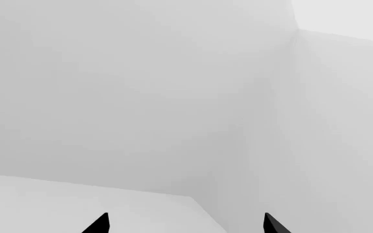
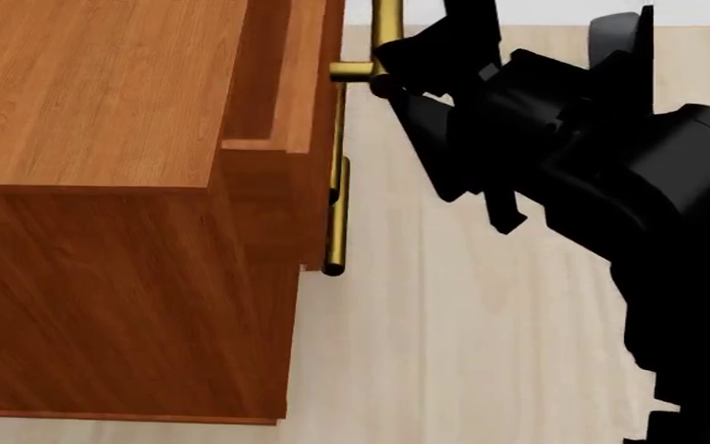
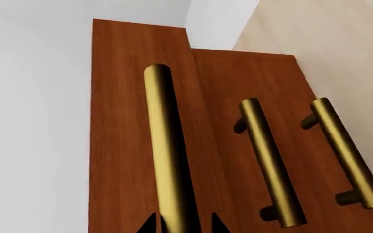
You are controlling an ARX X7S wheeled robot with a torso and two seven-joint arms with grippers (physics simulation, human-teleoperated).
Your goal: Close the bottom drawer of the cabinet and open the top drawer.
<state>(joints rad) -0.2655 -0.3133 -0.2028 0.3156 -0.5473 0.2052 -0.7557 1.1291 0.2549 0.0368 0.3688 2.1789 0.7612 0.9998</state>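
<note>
The reddish-brown cabinet (image 2: 84, 83) fills the left of the head view. Its top drawer (image 2: 293, 74) stands pulled out a little from the body, and its front (image 3: 122, 121) sits nearer the right wrist camera than the two below. My right gripper (image 3: 185, 224) is shut on the top drawer's brass handle (image 3: 167, 145), with a fingertip on each side of the bar. The bottom drawer (image 3: 316, 87), with its handle (image 3: 345, 150), lies flush with the middle drawer's front. My left gripper (image 1: 186, 224) is open and faces only white walls.
Pale wooden floor (image 2: 454, 351) stretches to the right of the cabinet, under my black right arm (image 2: 602, 166). A white wall (image 3: 31, 97) stands behind the cabinet. The middle drawer's handle (image 3: 267, 165) runs between the other two.
</note>
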